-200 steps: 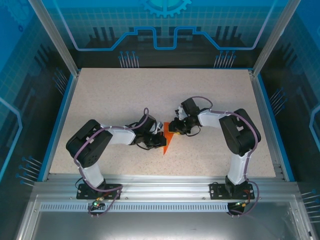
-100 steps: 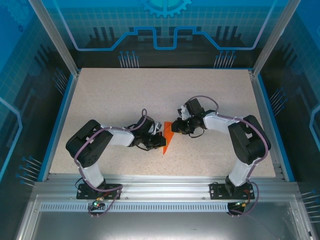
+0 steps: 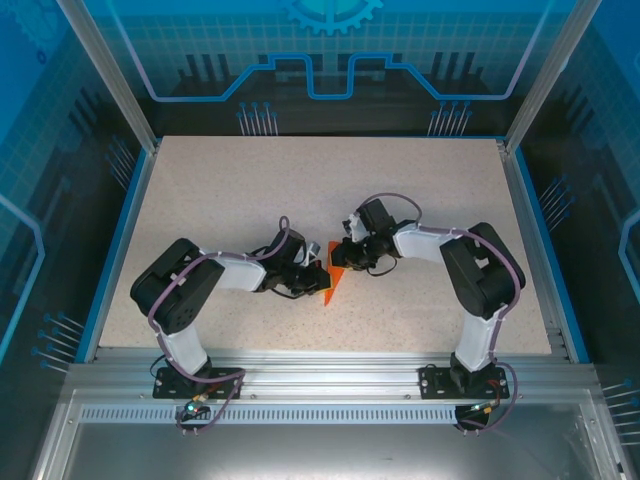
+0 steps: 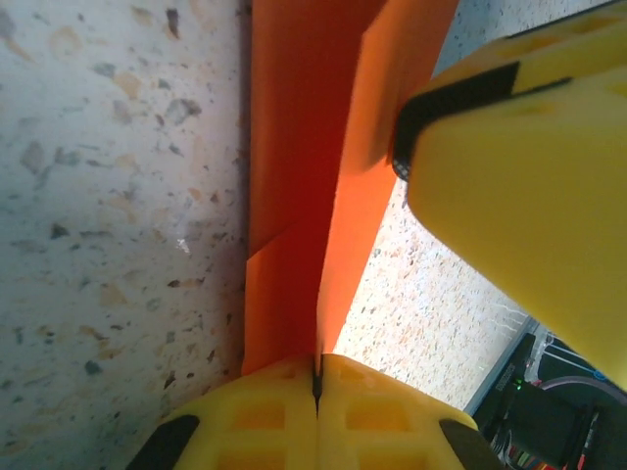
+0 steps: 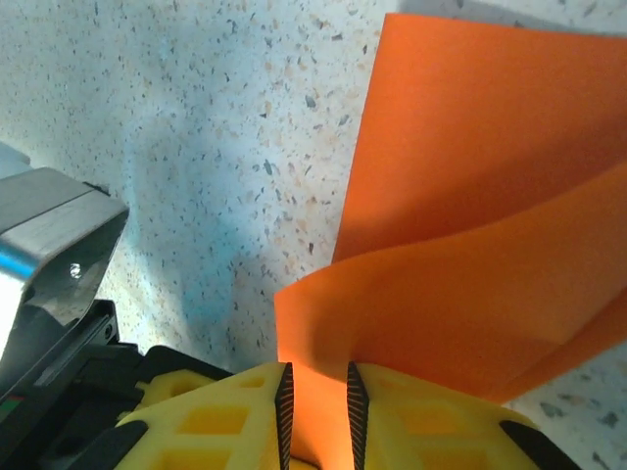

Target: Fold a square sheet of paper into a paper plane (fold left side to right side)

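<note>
The square sheet of paper (image 3: pixel 332 292) is bright orange and folded into a narrow shape pointing toward the near edge, lying mid-table between both arms. My left gripper (image 3: pixel 322 280) comes at it from the left. In the left wrist view this gripper (image 4: pixel 316 377) is shut on the paper's (image 4: pixel 294 147) upright creased edge. From the right, my right gripper (image 3: pixel 345 262) meets the sheet's far end. Seen from its wrist, the right gripper (image 5: pixel 315 392) is at a raised, curled flap of the paper (image 5: pixel 470 196), jaws slightly apart. One of its yellow fingers (image 4: pixel 519 186) hangs close over the fold.
The speckled beige table (image 3: pixel 250 190) has a blue rim (image 3: pixel 120 230) on the left, back and right. Metal frame posts (image 3: pixel 105 70) stand at the back corners. Both arm bases sit on the aluminium rail (image 3: pixel 320 375) at the near edge.
The right arm's elbow swung out to the right and came back left, and its gripper now sits a little further over the paper's far end. The left arm has barely moved.
</note>
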{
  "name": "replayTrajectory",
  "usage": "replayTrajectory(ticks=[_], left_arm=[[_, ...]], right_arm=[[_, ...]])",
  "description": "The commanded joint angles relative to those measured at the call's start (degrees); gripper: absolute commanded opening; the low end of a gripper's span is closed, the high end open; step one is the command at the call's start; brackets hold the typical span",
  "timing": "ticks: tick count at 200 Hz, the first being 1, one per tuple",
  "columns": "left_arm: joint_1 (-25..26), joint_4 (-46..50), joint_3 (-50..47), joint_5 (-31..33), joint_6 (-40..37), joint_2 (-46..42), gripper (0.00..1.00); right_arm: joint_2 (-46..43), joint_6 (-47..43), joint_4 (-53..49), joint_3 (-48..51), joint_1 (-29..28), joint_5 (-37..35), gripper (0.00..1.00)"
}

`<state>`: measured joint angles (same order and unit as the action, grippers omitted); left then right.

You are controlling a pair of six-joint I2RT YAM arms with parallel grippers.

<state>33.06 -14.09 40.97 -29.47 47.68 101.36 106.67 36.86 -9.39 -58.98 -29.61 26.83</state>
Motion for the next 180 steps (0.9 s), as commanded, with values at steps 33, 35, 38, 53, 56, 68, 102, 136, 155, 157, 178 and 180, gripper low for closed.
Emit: replayTrajectory(ticks=[33, 35, 38, 53, 56, 68, 102, 136, 155, 157, 178, 180], left_arm=[[-0.95, 1.11, 0.11, -0.84, -0.34, -0.17, 0.06], [-0.91, 1.26, 0.13, -0.82, -0.4, -0.26, 0.06], [-0.94, 1.42, 0.15, -0.76, -0.51, -0.4, 0.06], [-1.03, 2.49, 0.07, -0.32, -1.32, -1.65, 0.11], [-0.99, 2.75, 0.07, -0.17, -1.54, -1.89, 0.12], [-1.02, 4.16, 0.01, 0.53, -2.37, -3.08, 0.16], [-1.05, 7.45, -1.17, 2.67, -4.52, -6.9, 0.27], [0.07, 10.12, -2.51, 3.72, -7.56, -11.14, 0.31], [2.38, 10.28, -1.64, 2.5, -8.66, -12.61, 0.24], [2.74, 10.48, -1.43, 2.49, -8.83, -12.66, 0.24], [5.79, 12.14, 1.15, 2.41, -10.43, -12.0, 0.23], [6.01, 12.32, 1.44, 2.45, -10.53, -11.87, 0.23]], right_arm=[[3.34, 0.29, -0.58, -1.91, 0.15, -3.57, 0.24], [3.36, 0.35, -0.66, -1.86, 0.2, -3.68, 0.24], [3.44, 0.4, -0.78, -1.84, 0.24, -3.97, 0.24], [3.89, 0.65, -1.59, -1.84, 0.6, -4.96, 0.24], [3.99, 0.73, -1.6, -1.81, 0.72, -4.95, 0.24], [4.24, 1.08, -1.58, -1.6, 0.83, -5.06, 0.24], [4.01, 1.55, -1.86, -1.07, 1.2, -5.37, 0.24], [3.81, 1.63, -2.16, -1.04, 1.22, -5.52, 0.24], [3.89, 1.55, -2.13, -1.01, 1.26, -5.47, 0.24], [3.92, 1.55, -2.19, -1.02, 1.29, -5.47, 0.25], [3.9, 1.63, -2.15, -0.98, 1.28, -5.52, 0.24], [3.94, 1.63, -2.2, -0.96, 1.3, -5.48, 0.24]])
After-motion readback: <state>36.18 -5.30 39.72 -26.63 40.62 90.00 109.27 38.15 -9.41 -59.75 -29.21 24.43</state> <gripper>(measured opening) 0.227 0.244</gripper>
